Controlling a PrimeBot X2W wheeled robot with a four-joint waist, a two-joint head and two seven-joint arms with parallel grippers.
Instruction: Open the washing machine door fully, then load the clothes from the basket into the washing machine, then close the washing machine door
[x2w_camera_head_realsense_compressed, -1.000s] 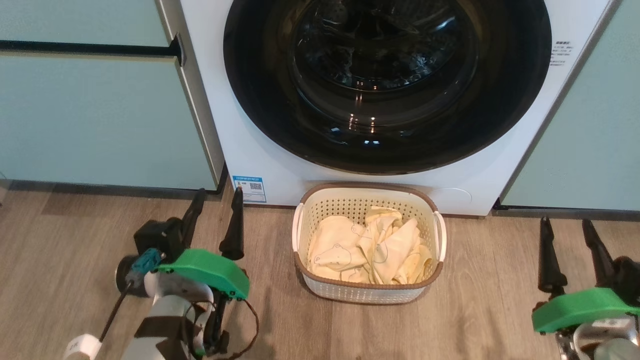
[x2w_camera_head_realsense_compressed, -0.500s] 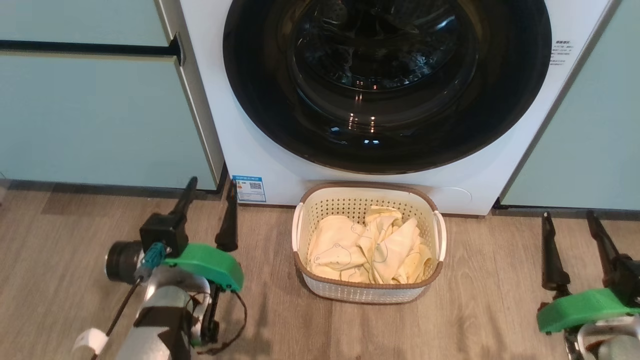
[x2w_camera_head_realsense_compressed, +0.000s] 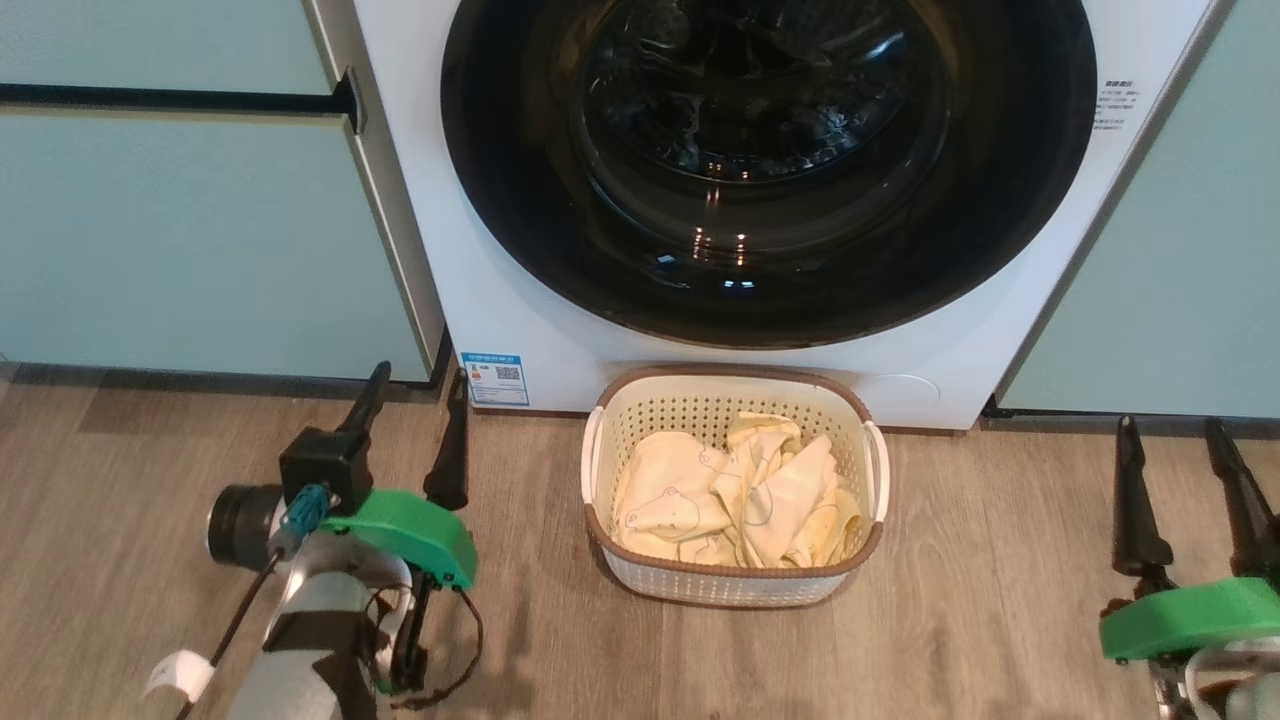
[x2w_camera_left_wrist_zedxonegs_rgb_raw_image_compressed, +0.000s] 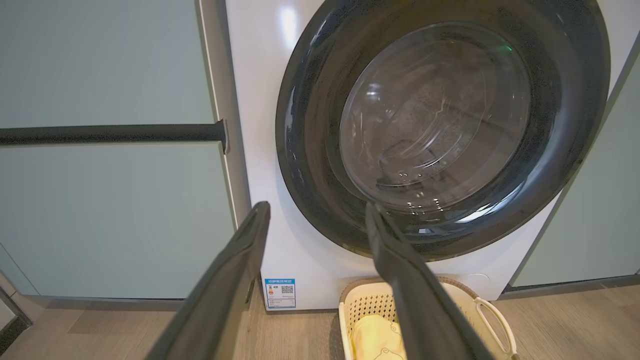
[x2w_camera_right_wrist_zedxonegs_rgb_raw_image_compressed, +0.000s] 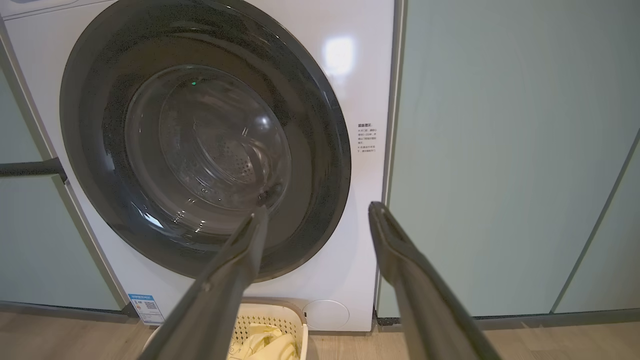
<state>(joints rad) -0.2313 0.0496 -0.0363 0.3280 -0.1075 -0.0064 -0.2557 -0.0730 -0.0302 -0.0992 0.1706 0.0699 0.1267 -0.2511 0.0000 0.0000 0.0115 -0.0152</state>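
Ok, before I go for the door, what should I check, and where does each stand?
1. Left gripper open and empty: ok.
2. Right gripper open and empty: ok.
3. Washing machine door opened: not ok, it sits shut.
4. Where to grip the door: cannot tell.
5. Basket out of the door's swing: cannot tell; it stands on the floor directly below the door.
6. Clothes all inside the basket: ok.

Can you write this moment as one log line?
washing machine door: shut | clothes: in basket | left gripper: open, empty | right gripper: open, empty
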